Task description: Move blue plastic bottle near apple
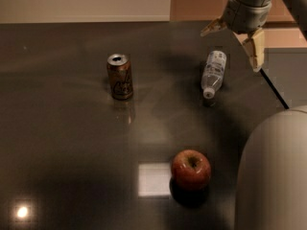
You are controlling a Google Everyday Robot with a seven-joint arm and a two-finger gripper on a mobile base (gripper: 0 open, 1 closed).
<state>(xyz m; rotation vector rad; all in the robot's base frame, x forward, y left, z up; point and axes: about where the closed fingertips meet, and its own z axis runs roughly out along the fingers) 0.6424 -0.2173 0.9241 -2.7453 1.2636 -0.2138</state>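
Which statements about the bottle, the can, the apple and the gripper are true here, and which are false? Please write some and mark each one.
1. The bottle lies on its side, with its cap toward the camera. True.
2. The gripper is shut on the bottle. False: it is open, up by the bottle's far end, and holds nothing.
3. The can stands upright, to the left of the bottle in the picture. True.
4. The apple touches the bottle. False: they are well apart, and the apple sits much nearer the camera.
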